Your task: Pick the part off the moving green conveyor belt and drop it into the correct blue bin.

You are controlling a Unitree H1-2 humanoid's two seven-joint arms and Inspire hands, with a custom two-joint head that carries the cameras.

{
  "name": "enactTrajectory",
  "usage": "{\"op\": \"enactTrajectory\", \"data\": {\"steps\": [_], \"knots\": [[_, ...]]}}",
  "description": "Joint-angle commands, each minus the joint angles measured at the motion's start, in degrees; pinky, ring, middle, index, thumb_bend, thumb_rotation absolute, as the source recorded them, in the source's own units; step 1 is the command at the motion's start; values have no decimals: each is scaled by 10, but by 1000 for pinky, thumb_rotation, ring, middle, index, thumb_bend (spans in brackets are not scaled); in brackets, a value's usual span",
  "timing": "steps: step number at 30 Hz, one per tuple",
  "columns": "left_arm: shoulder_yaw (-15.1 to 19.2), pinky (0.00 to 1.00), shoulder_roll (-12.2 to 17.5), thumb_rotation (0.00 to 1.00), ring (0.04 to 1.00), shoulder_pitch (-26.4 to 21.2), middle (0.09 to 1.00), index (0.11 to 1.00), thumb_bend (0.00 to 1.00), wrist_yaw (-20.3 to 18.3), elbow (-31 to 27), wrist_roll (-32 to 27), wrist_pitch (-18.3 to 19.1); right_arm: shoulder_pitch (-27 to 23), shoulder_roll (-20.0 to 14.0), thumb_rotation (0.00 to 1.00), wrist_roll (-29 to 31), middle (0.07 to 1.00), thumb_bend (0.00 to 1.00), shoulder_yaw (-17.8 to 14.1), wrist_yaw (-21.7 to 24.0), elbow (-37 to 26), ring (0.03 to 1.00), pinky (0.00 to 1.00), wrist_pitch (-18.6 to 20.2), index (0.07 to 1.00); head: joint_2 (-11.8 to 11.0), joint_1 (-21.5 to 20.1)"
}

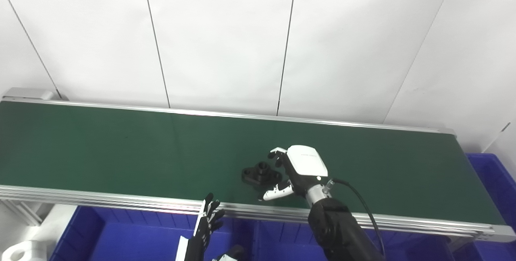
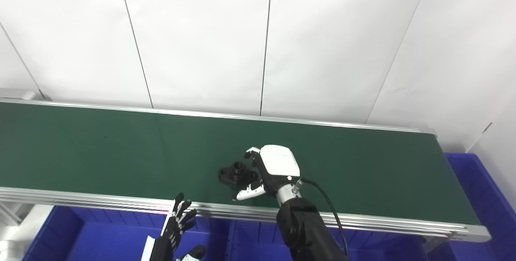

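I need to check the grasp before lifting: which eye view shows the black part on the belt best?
The left eye view: the black part sits nearer the picture's middle, its raised round boss clear, the right hand covering its right end. The right eye view shows the same part much alike, equally covered.

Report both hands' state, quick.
Left hand: open, fingers spread, holding nothing, below the belt.
Right hand: around the black part on the belt; firm grip cannot be told.
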Motion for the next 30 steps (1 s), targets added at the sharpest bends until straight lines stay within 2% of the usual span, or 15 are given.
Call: {"op": "enactTrajectory", "data": {"steps": [1,6,11,14,16,17,20,22,23,25,30], "knots": [[-25,838,-34,729,882,7,948,994,783,4,-11,5,-15,-32,6,396,5,610,954,3,-4,1,441,340,14,746,0,4],[-31,833,-42,710,879,6,947,993,782,9,-4,6,-23,-51,9,405,13,611,932,9,8,23,475,353,15,754,-1,10],[-37,828,-46,711,873,5,943,992,780,16,0,9,-27,-71,15,421,14,498,886,17,13,50,379,288,24,731,0,18],[-41,841,-46,725,879,5,948,997,777,17,-1,11,-27,-83,18,417,18,453,701,22,20,70,346,262,31,626,1,21],[-43,854,-47,730,888,7,953,1000,781,16,-2,10,-26,-89,19,390,21,394,615,26,22,84,310,236,36,485,2,23],[-43,857,-47,728,890,7,954,1000,784,16,-3,10,-25,-90,20,364,21,362,598,27,20,90,285,215,39,429,2,23],[-43,860,-48,725,891,7,954,1000,786,15,-4,9,-23,-92,21,323,22,320,589,33,13,103,248,182,46,368,4,23],[-43,860,-47,726,891,8,955,1000,782,15,-6,12,-21,-90,21,191,21,328,524,37,6,106,254,183,49,453,5,21],[-43,858,-47,734,891,8,957,1000,784,15,-6,14,-20,-89,20,172,22,306,515,38,1,108,235,167,49,461,5,21],[-43,857,-47,740,893,7,958,1000,786,15,-6,13,-18,-87,20,156,22,293,506,40,-9,110,219,152,54,469,6,18],[-41,856,-45,739,890,5,959,1000,773,14,-4,12,-21,-84,20,154,24,355,501,41,-26,114,265,185,65,478,6,14]]}}
